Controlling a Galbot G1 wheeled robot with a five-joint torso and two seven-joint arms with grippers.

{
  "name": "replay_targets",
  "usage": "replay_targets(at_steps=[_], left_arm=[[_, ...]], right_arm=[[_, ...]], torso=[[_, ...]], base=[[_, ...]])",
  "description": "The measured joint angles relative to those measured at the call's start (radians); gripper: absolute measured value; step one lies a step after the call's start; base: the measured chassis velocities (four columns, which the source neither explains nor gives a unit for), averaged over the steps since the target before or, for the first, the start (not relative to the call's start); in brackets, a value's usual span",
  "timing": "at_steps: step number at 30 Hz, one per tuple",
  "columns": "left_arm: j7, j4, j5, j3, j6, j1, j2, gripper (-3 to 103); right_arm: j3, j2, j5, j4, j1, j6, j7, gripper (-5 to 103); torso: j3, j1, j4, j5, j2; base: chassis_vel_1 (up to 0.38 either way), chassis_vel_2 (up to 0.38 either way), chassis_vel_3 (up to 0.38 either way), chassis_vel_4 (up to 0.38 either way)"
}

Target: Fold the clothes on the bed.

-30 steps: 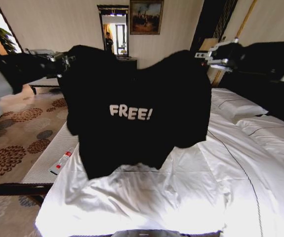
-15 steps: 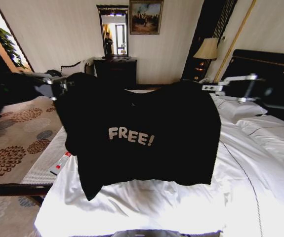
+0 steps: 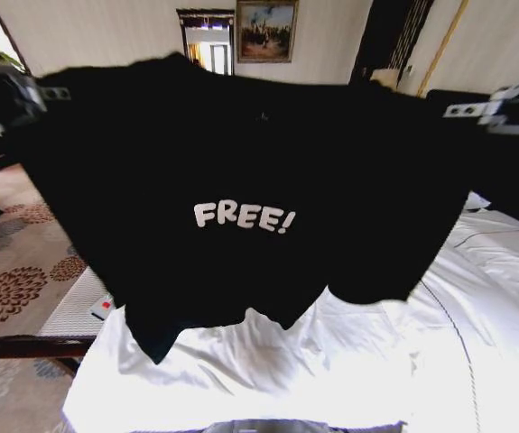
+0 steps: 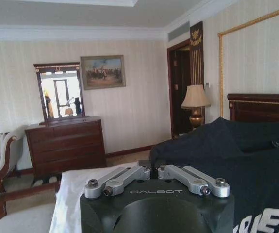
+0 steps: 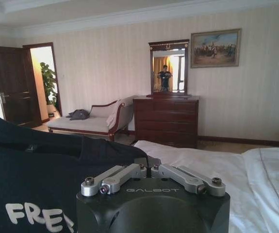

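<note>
1. Left gripper (image 3: 50, 93) sits at the upper left of the head view, clamped on one shoulder corner of the shirt (image 3: 241, 180); in its wrist view (image 4: 155, 174) the fingers are drawn together on the black cloth
2. Right gripper (image 3: 462, 110) is at the upper right, pinching the other shoulder corner, fingers together in its wrist view (image 5: 149, 172)
3. The shirt hangs stretched flat between the two grippers, front toward the head camera, hem dangling just above the bed (image 3: 349, 361)
4. Against half a second ago, the grippers stand farther apart and higher, the shirt is spread wider and covers more of the head view, hiding the lamp and dresser behind it
5. White letters "FREE!" (image 3: 244, 217) read across the chest; "GALBOT" is printed on each gripper body in the wrist views
6. A framed painting (image 3: 267, 31) and a mirror (image 3: 207, 41) hang on the far wall
</note>
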Motion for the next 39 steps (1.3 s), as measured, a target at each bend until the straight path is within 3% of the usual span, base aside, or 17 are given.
replay_targets(at_steps=[8,11,13,14,16,18,19,22,23,24,25,29,30,32,34,38,39], left_arm=[[-0.03,-0.057,-0.038,0.007,-0.001,0.011,-0.014,2],[-0.034,-0.064,0.002,0.007,-0.026,0.068,-0.034,2],[-0.032,-0.064,0.121,0.026,-0.067,0.161,-0.07,2],[-0.032,-0.064,0.121,0.026,-0.067,0.161,-0.07,2],[-0.024,-0.064,0.203,0.063,-0.09,0.215,-0.107,2],[-0.032,-0.064,0.382,0.149,-0.104,0.3,-0.229,2],[-0.032,-0.064,0.382,0.149,-0.104,0.3,-0.229,2],[-0.044,-0.063,0.588,0.19,-0.099,0.45,-0.377,2],[-0.045,-0.063,0.714,0.237,-0.097,0.532,-0.444,2],[-0.045,-0.063,0.77,0.262,-0.097,0.564,-0.468,2],[-0.045,-0.063,0.77,0.262,-0.097,0.564,-0.468,2],[-0.018,0.012,1.032,0.364,-0.097,0.747,-0.598,2],[-0.018,0.012,1.032,0.364,-0.097,0.747,-0.598,2],[-0.005,0.058,1.107,0.397,-0.102,0.799,-0.651,2],[0.014,0.13,1.213,0.433,-0.109,0.874,-0.738,2],[0.035,0.187,1.276,0.455,-0.114,0.91,-0.792,2],[0.065,0.257,1.337,0.476,-0.118,0.926,-0.837,2]], right_arm=[[-0.071,0.021,-0.004,0.066,0.017,-0.002,0.008,0],[-0.108,0.065,-0.005,0.079,0.018,0.001,0.011,0],[-0.167,0.135,-0.006,0.085,0.016,0.013,0.015,0],[-0.167,0.135,-0.006,0.085,0.016,0.013,0.015,0],[-0.204,0.187,-0.034,0.088,-0.006,0.023,0.011,0],[-0.254,0.286,-0.152,0.088,-0.084,0.04,-0.02,0],[-0.254,0.286,-0.152,0.088,-0.084,0.04,-0.02,0],[-0.285,0.407,-0.335,0.081,-0.226,0.046,-0.06,0],[-0.316,0.473,-0.458,0.067,-0.325,0.046,-0.085,0],[-0.335,0.506,-0.529,0.053,-0.376,0.046,-0.1,0],[-0.335,0.506,-0.529,0.053,-0.376,0.046,-0.1,0],[-0.44,0.651,-0.83,-0.054,-0.549,0.045,-0.187,0],[-0.44,0.651,-0.83,-0.054,-0.549,0.045,-0.187,0],[-0.478,0.698,-0.912,-0.101,-0.582,0.046,-0.219,0],[-0.541,0.766,-1.021,-0.179,-0.601,0.05,-0.261,0],[-0.579,0.807,-1.089,-0.242,-0.607,0.054,-0.3,0],[-0.605,0.837,-1.141,-0.296,-0.609,0.056,-0.332,0]], torso=[[0.0,0.0,0.0002,0.0001,0.0],[0.0,0.0,0.0001,0.0003,0.0],[0.0,0.0,0.0001,0.0004,0.0],[0.0,0.0,0.0001,0.0004,0.0],[0.0,0.0,0.0004,0.0002,0.0],[0.0,0.0,0.0006,0.0,0.0],[0.0,0.0,0.0006,0.0,0.0],[0.0,0.0,-0.0005,-0.0003,0.0],[0.0,0.0,-0.0003,0.0002,0.0],[0.001,0.0,-0.0001,0.0003,0.0],[0.001,0.0,-0.0001,0.0003,0.0],[0.0,0.0,0.0002,0.0006,0.0],[0.0,0.0,0.0002,0.0006,0.0],[0.0,0.0,0.0001,-0.0001,0.0],[0.0,0.0,0.0003,-0.0002,0.0],[0.0,0.0,0.0003,-0.0001,0.0],[0.0,0.0,0.0002,0.0004,0.0]], base=[[0.0,0.0,0.0,0.0],[0.0,0.0,0.0,0.0],[0.0,0.0,0.0,0.0],[0.0,0.0,0.0,0.0],[0.0,0.0,0.0,0.0],[0.0,0.0,0.0,0.0],[0.0,0.0,0.0,0.0],[0.0,0.0,0.0,0.0],[0.0,0.0,0.0,0.0],[0.0,0.0,0.0,0.0],[0.0,0.0,0.0,0.0],[0.0,0.0,0.0,0.0],[0.0,0.0,0.0,0.0],[0.0,0.0,0.0,0.0],[0.0,0.0,0.0,0.0],[0.0,0.0,0.0,0.0],[0.0,0.0,0.0,0.0]])
